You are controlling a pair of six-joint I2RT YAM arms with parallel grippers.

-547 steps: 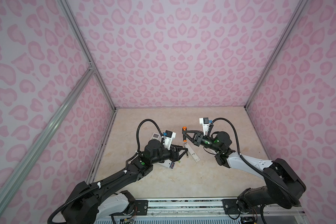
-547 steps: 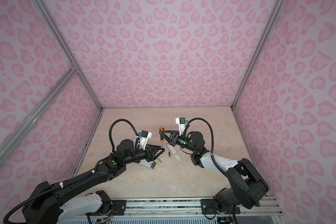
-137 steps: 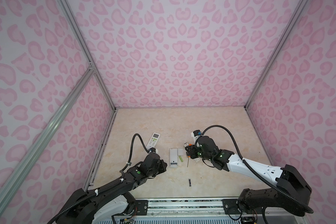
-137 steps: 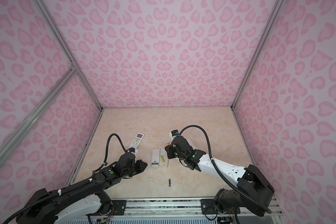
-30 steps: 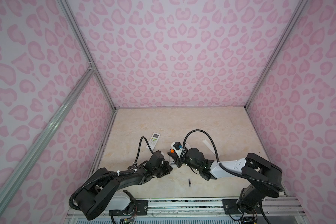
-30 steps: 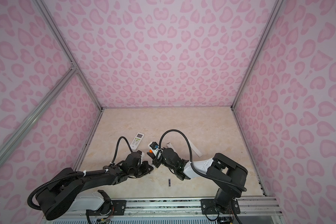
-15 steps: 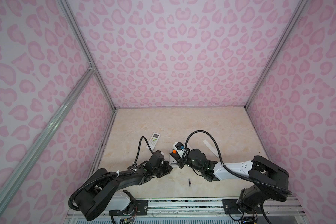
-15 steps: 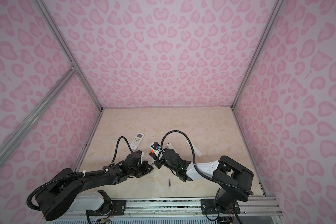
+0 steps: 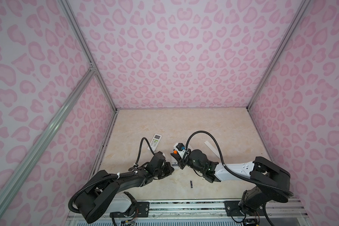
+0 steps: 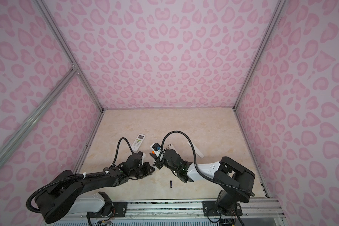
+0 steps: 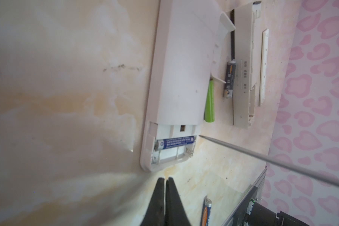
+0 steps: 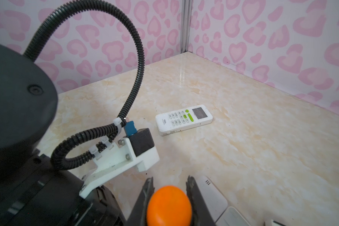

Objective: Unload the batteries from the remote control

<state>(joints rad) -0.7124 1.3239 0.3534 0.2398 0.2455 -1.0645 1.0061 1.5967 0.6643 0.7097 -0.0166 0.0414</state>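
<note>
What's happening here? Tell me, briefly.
The right tool grips the orange-handled screwdriver, its tip at the edge of the open battery bay of the face-down white remote. One blue battery sits in the bay; the slot next to it is empty. A green battery and a black battery lie beside the remote. The left tool is shut, holding nothing, just off the remote's end.
</note>
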